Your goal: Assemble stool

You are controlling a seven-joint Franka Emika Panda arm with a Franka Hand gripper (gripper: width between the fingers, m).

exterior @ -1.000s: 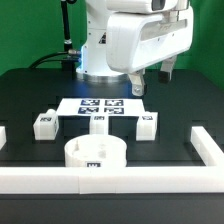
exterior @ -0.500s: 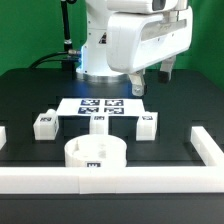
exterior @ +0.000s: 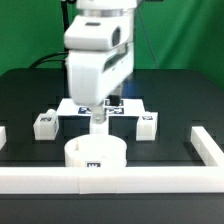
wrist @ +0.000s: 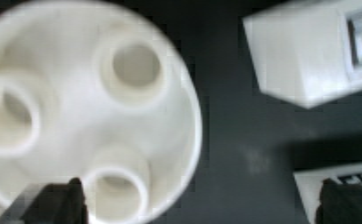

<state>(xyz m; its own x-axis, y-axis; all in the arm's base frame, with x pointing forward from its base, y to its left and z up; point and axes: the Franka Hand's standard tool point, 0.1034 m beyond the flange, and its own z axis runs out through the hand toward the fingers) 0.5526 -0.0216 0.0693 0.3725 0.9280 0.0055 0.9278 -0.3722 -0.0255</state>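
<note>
Table point(exterior: 30, 90) first: matte black, and it takes up most of the exterior view. My arm point(exterior: 98, 60) is the next biggest thing. It's a chunky white body coming down over the middle of the scene and blocking a good part of the back.

White border rails fence the work area, with a long one along the front point(exterior: 150, 179), one on the exterior view's right point(exterior: 205, 148), and a short bit showing at the left edge point(exterior: 3, 135).

The stool seat point(exterior: 95, 150) sits just behind the front rail, roughly centered. It's a thick white ring with a small tag on its near side. From my wrist cam the seat point(wrist: 71, 110) fills about the left half of the picture, and I can see three round sockets in its face.

The marker board point(exterior: 128, 106) lies flat behind the seat, partly hidden by my arm.

There are three little block legs in a row between the seat and the board: one on the exterior view's left point(exterior: 43, 124), one on the right point(exterior: 147, 124), and a middle one point(exterior: 97, 126).

My gripper point(exterior: 97, 116) hangs right over that middle leg, pointing down. Honestly I can't tell if it's touching it, but the hand is spread. The wrist cam only catches blurry dark fingertips point(wrist: 64, 198) at the edge.
</note>
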